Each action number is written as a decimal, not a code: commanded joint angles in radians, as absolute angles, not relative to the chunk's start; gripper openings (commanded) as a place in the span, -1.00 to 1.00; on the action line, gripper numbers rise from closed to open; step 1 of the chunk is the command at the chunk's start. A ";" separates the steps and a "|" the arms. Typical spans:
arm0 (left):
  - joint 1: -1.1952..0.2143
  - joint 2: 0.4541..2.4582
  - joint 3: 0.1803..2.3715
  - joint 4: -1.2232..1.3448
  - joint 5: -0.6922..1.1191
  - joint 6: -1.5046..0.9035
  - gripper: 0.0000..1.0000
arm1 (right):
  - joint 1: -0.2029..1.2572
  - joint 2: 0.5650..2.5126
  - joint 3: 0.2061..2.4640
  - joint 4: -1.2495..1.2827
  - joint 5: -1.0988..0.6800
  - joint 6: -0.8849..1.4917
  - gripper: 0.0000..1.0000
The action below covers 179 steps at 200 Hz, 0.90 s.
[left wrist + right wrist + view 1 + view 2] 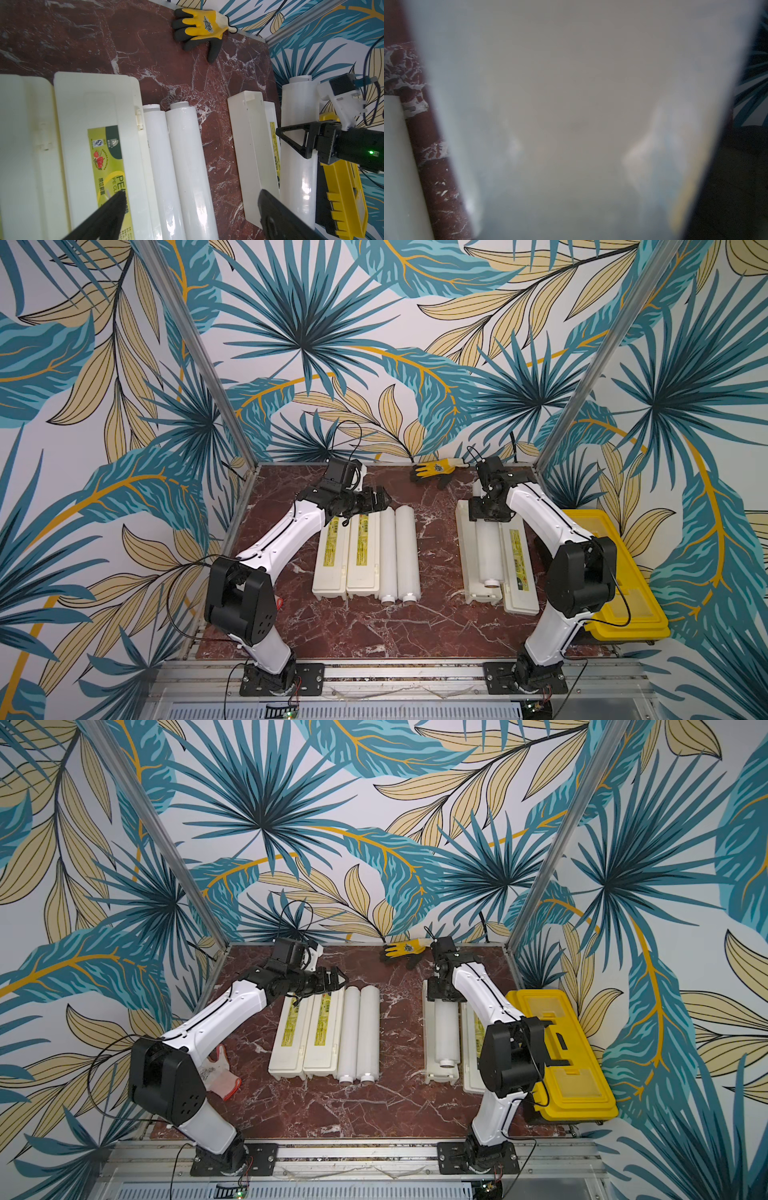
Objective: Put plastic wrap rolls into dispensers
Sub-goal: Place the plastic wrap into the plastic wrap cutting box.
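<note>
Works over a marble table (pixel 436 626), with a toolbox (pixel 640 614) parked at 4 o'clock. Has two shut dispensers (pixel 330 568) (pixel 363 564) at 9 o'clock, touching, plus an open dispenser (pixel 464 547) at 3 o'clock, its lid (pixel 519 572) laid flat toward the toolbox. Shows two loose rolls (pixel 386 556) (pixel 406 551) flush against the shut pair on the 3 o'clock side. Clamps the third roll (pixel 489 551) at its 12 o'clock end with the right gripper (pixel 487 517), lengthwise above the open dispenser, far end seemingly raised. Holds the left gripper (pixel 384 498) spread wide and empty above the 12 o'clock ends of the loose rolls. Leaves a glove (pixel 436 468) at 12 o'clock, well apart. Risks a crooked seat on release: one end riding the wall, then a lid refusing to shut. Risks slip too, with slick film pinched at one end only. Could also scatter the loose rolls with a careless left reach.
</note>
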<state>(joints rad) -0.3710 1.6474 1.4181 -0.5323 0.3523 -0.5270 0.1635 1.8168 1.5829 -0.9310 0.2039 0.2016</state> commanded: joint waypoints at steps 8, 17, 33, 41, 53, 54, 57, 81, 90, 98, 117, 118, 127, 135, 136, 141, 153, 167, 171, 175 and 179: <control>-0.362 1.614 1.388 -0.532 0.350 -0.514 0.99 | 0.156 1.806 1.563 -0.843 0.190 0.175 -0.54; -0.362 1.617 1.388 -0.531 0.351 -0.515 0.99 | 0.156 1.819 1.559 -0.838 0.179 0.182 -0.54; -0.362 1.621 1.390 -0.531 0.352 -0.517 0.99 | 0.156 1.838 1.551 -0.831 0.158 0.197 -0.54; -0.362 1.623 1.391 -0.532 0.352 -0.517 0.99 | 0.157 1.846 1.544 -0.828 0.154 0.204 -0.54; -0.362 1.626 1.390 -0.531 0.350 -0.519 0.99 | 0.157 1.853 1.523 -0.815 0.147 0.214 -0.54; -0.362 1.626 1.390 -0.531 0.350 -0.520 0.99 | 0.157 1.853 1.521 -0.814 0.146 0.214 -0.54; -0.362 1.627 1.390 -0.532 0.348 -0.520 0.99 | 0.156 1.853 1.513 -0.809 0.144 0.219 -0.54; -0.362 1.635 1.388 -0.531 0.348 -0.526 0.99 | 0.156 1.856 1.451 -0.774 0.119 0.246 -0.54; -0.362 1.637 1.388 -0.531 0.347 -0.528 0.99 | 0.157 1.859 1.426 -0.761 0.104 0.257 -0.54; -0.361 1.638 1.390 -0.530 0.347 -0.531 0.99 | 0.157 1.859 1.406 -0.749 0.088 0.268 -0.54; -0.362 1.642 1.393 -0.531 0.345 -0.534 0.99 | 0.161 1.856 1.368 -0.722 0.044 0.284 -0.54; -0.361 1.642 1.393 -0.530 0.345 -0.534 0.99 | 0.161 1.855 1.367 -0.721 0.041 0.284 -0.54; -0.361 1.643 1.394 -0.531 0.345 -0.535 0.99 | 0.166 1.853 1.353 -0.707 0.019 0.288 -0.54; -0.362 1.643 1.394 -0.530 0.344 -0.535 0.99 | 0.174 1.854 1.343 -0.695 -0.004 0.289 -0.54; -0.362 1.643 1.394 -0.531 0.344 -0.535 0.99 | 0.175 1.855 1.343 -0.693 -0.008 0.289 -0.54; -0.362 1.643 1.396 -0.530 0.344 -0.535 0.99 | 0.183 1.859 1.343 -0.689 -0.015 0.286 -0.54; -0.362 1.644 1.396 -0.531 0.344 -0.535 0.99 | 0.201 1.875 1.350 -0.689 -0.029 0.278 -0.53; -0.362 1.643 1.396 -0.532 0.345 -0.537 0.99 | 0.223 1.900 1.367 -0.693 -0.049 0.273 -0.48; -0.362 1.641 1.395 -0.531 0.345 -0.537 0.99 | 0.227 1.908 1.374 -0.696 -0.054 0.276 -0.48; -0.362 1.641 1.394 -0.531 0.344 -0.537 0.99 | 0.231 1.916 1.379 -0.697 -0.062 0.279 -0.47; -0.362 1.640 1.394 -0.531 0.346 -0.537 0.99 | 0.234 1.924 1.386 -0.699 -0.072 0.282 -0.47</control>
<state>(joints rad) -0.3702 1.6474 1.4181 -0.5323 0.3519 -0.5320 0.1852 1.8660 1.3781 -0.7292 0.0860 0.2539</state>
